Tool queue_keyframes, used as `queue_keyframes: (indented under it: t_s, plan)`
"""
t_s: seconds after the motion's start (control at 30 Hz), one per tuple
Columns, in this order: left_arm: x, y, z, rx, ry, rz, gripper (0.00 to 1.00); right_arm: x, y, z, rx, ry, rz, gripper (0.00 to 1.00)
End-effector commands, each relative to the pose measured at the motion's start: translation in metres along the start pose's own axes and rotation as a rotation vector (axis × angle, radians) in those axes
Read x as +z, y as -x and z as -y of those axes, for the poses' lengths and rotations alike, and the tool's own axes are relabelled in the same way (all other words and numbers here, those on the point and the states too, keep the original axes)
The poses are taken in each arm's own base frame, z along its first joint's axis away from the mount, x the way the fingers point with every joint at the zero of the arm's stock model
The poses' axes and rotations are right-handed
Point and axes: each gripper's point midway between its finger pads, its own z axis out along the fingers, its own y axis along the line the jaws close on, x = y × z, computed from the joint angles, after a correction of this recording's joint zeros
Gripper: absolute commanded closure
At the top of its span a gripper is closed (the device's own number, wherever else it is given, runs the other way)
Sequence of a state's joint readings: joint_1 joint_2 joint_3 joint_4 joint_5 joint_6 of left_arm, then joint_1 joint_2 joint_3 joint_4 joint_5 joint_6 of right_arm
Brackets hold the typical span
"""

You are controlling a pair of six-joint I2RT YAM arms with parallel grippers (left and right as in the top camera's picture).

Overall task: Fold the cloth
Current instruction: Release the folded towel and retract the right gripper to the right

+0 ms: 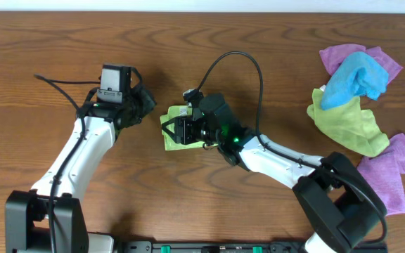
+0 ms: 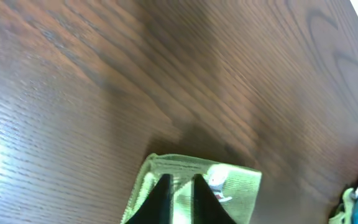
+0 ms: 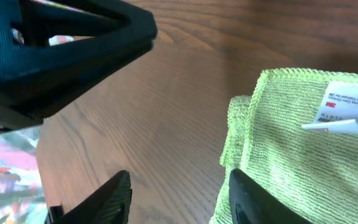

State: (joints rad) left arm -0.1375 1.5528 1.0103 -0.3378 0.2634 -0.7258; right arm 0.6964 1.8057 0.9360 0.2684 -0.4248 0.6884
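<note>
Two tools are held parted at the folded cloth (image 1: 171, 135) on the worktop (image 1: 259, 35): the left tool (image 2: 180, 182) narrowly, the right tool (image 3: 179, 179) widely, nothing gripped.

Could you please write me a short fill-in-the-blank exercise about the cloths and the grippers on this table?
1. The bright lime-green square microfibre cloth lies ____ in layers on the brown wooden table.
2. Its small sewn-in tag is ____ in colour.
3. The right gripper has its jaws ____.
4. The soft top cloth of the pile at the table's right is ____.

Missing words: folded; white; open; blue.
</note>
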Motion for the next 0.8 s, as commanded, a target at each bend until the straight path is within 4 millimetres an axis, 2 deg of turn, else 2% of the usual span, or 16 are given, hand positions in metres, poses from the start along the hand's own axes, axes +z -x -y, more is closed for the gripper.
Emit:
queue_keyframes:
  t_s: [0.0, 0.1, 0.17, 0.2, 0.27, 0.37, 0.5, 0.6, 0.7, 0.77]
  plan:
    - [-0.016, 0.013, 0.008, 0.012, -0.027, 0.041, 0.73, -0.010, 0.017, 0.001, -0.022, 0.000, 0.028, 0.48]
    - [-0.024, 0.010, 0.006, 0.009, -0.019, 0.036, 0.44, -0.025, 0.030, 0.006, -0.024, -0.019, 0.049, 0.34]
    - [-0.030, 0.007, 0.005, 0.007, -0.015, 0.031, 0.32, -0.042, 0.039, 0.011, -0.042, -0.046, 0.063, 0.06]
    - [-0.033, 0.006, 0.005, 0.006, -0.012, 0.028, 0.28, -0.047, 0.041, 0.013, -0.049, -0.056, 0.064, 0.01]
    - [-0.038, 0.001, 0.002, 0.002, -0.002, 0.016, 0.16, -0.066, 0.045, 0.019, -0.049, -0.092, 0.065, 0.01]
    - [-0.041, -0.012, 0.000, -0.007, -0.002, -0.041, 0.03, -0.096, 0.049, 0.025, -0.068, -0.141, 0.062, 0.01]
    - [-0.043, -0.030, -0.003, -0.025, -0.001, -0.129, 0.05, -0.140, 0.035, 0.033, -0.129, -0.218, 0.002, 0.01]
    - [-0.043, -0.038, -0.005, -0.034, 0.005, -0.162, 0.05, -0.179, 0.010, 0.046, -0.163, -0.324, -0.079, 0.01]
    - [-0.044, -0.042, -0.007, -0.043, 0.011, -0.181, 0.05, -0.220, -0.020, 0.065, -0.118, -0.481, -0.146, 0.01]
    - [-0.044, -0.044, -0.009, -0.051, 0.018, -0.189, 0.05, -0.235, -0.034, 0.069, -0.096, -0.506, -0.157, 0.01]
